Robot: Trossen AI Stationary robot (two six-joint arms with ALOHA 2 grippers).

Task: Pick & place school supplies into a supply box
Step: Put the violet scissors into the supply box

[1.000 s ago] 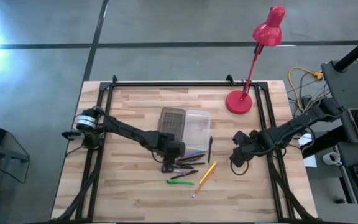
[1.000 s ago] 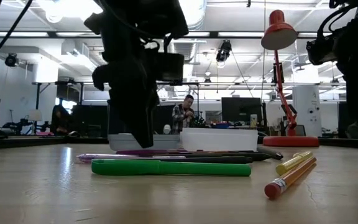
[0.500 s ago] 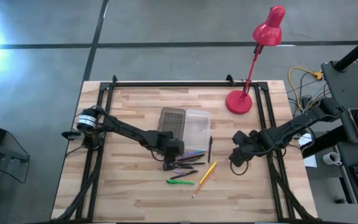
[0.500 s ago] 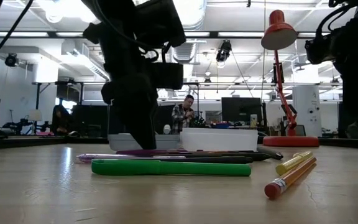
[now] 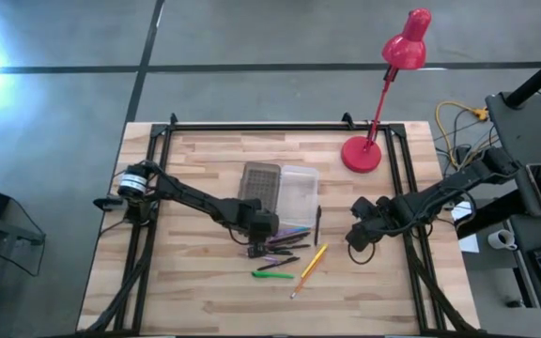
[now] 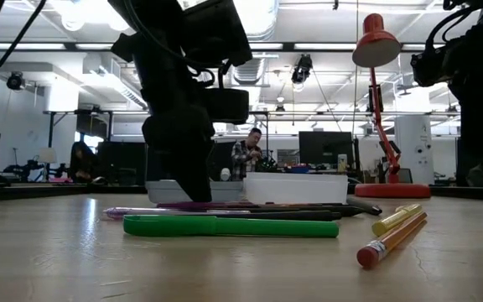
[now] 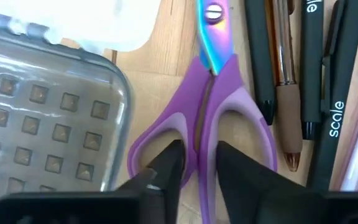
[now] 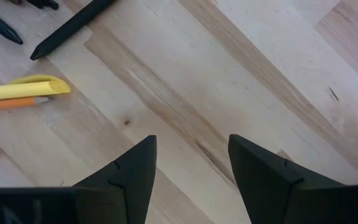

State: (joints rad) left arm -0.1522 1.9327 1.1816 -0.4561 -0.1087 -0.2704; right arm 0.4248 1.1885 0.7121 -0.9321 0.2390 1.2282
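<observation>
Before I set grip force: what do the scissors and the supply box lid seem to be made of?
Scissors: purple handles look like matte plastic in two tones, the blade like metal with an iridescent rainbow sheen and a rivet. Supply box lid: looks like clear, glossy hard plastic moulded with rows of small studs. Left gripper straddles the handles.

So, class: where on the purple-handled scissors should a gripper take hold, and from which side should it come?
Grip the scissors across the middle where the two purple handles meet, coming straight down from above. They lie flat and closed on the table, and that part is narrow. The left gripper already straddles it.
</observation>
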